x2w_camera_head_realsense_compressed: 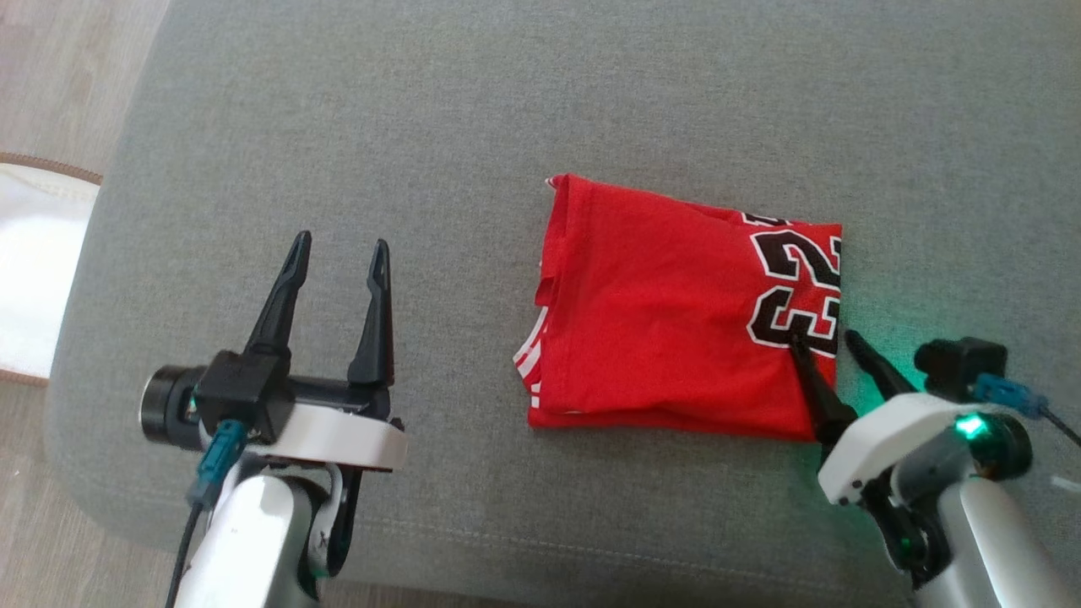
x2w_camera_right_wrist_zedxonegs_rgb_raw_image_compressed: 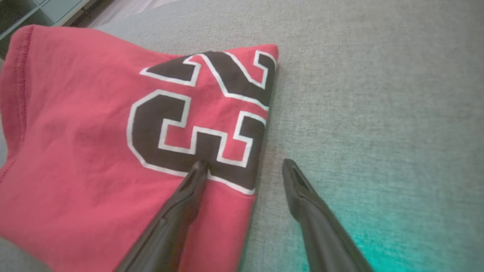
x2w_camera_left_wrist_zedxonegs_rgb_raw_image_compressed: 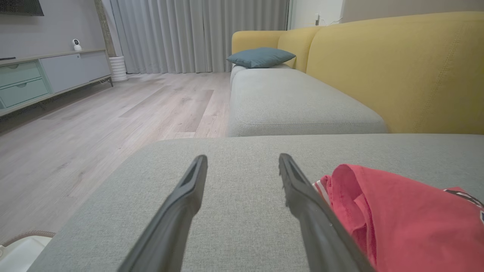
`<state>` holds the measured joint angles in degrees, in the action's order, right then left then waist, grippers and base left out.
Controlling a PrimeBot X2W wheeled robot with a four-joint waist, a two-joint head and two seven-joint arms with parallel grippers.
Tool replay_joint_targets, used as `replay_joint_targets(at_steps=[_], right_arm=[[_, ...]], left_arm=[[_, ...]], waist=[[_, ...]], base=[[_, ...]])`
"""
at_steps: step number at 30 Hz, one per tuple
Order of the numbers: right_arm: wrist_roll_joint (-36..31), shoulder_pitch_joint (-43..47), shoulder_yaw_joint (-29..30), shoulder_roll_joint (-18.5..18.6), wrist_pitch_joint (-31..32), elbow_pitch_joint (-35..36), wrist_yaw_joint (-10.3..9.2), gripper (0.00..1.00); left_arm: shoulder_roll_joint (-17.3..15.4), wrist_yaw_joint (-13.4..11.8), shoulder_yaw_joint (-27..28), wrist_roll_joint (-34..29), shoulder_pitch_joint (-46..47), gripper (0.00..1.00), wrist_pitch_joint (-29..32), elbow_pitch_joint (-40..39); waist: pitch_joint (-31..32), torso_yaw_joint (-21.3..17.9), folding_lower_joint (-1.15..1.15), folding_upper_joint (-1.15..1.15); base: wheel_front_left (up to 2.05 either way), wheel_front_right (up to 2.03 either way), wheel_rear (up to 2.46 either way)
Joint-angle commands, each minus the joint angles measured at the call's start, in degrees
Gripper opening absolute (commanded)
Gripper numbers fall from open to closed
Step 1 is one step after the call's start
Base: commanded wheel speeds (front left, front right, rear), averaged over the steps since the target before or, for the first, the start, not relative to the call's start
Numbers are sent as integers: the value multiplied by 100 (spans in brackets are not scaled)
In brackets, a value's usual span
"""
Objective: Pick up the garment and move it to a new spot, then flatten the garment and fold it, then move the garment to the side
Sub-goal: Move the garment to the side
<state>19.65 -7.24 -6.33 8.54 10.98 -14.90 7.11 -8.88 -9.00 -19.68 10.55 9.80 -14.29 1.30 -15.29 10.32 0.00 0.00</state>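
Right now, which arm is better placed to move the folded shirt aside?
Right. The right gripper is open astride the edge of the shirt, one finger over the number; the left gripper is open, apart from it.

1. I log this as a home living room.
2. Seating: a yellow sofa (x2w_camera_left_wrist_zedxonegs_rgb_raw_image_compressed: 397,68) with grey seat cushions (x2w_camera_left_wrist_zedxonegs_rgb_raw_image_compressed: 295,102) and a blue pillow (x2w_camera_left_wrist_zedxonegs_rgb_raw_image_compressed: 261,56).
3. Full-length pale curtains (x2w_camera_left_wrist_zedxonegs_rgb_raw_image_compressed: 196,34) hang over a light wood floor (x2w_camera_left_wrist_zedxonegs_rgb_raw_image_compressed: 113,113).
4. A low drawer cabinet (x2w_camera_left_wrist_zedxonegs_rgb_raw_image_compressed: 45,75) stands along the wall (dark panel (x2w_camera_left_wrist_zedxonegs_rgb_raw_image_compressed: 20,6) above it, cropped).

Bare grey cushion (x2w_camera_head_realsense_compressed: 355,127) around folded garment (x2w_camera_head_realsense_compressed: 667,329)
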Motion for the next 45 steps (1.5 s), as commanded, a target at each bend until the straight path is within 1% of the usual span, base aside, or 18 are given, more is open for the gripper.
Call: replay_joint_targets(at_steps=[1,3,8,11,16,21,27,32,37,42,45], right_arm=[[83,-161,-246,30,131,49,37,48],[192,-176,-348,47,238,22,37,0],[196,-236,-462,164,225,111,37,0],[58,-252,-487,271,138,257,37,0],[-97,-233,-417,426,-8,606,37,0],[-114,-266,-242,576,-35,813,37,0],[-90,-467,27,902,-107,839,37,0],[25,-839,191,1108,-241,769,37,0],[54,-1395,365,1314,-349,586,37,0],[92,-1707,856,1635,-457,461,37,0],[111,-1848,1178,1743,-477,417,37,0]], left_arm=[[-44,12,221,-73,231,100,-66,-168],[-26,16,228,-81,241,100,-68,-175],[-12,20,263,-121,246,100,-69,-222],[-16,12,300,-160,232,100,-70,-272],[-52,38,303,-253,225,100,-70,-373],[-141,113,270,-327,317,100,-70,-450],[-211,212,142,-409,499,100,-32,-462],[-262,274,62,-461,680,100,68,-511],[-323,333,-15,-520,845,100,168,-559],[-343,370,-113,-584,982,100,223,-607],[-361,387,-154,-612,1047,100,239,-626]], waist=[[-13,-1,0,0],[-25,-7,0,0],[-61,-77,0,0],[-81,-188,0,0],[-143,-664,0,0],[-235,-1295,0,0],[-335,-1939,0,0],[-538,-2289,0,0],[-753,-2459,0,0],[-905,-2517,0,0],[-980,-2549,0,0]], base=[[0,0,0],[0,0,0],[0,0,0],[0,0,0],[0,0,0],[0,0,0],[0,0,0],[0,0,0],[0,0,0],[0,0,0],[0,0,0]])
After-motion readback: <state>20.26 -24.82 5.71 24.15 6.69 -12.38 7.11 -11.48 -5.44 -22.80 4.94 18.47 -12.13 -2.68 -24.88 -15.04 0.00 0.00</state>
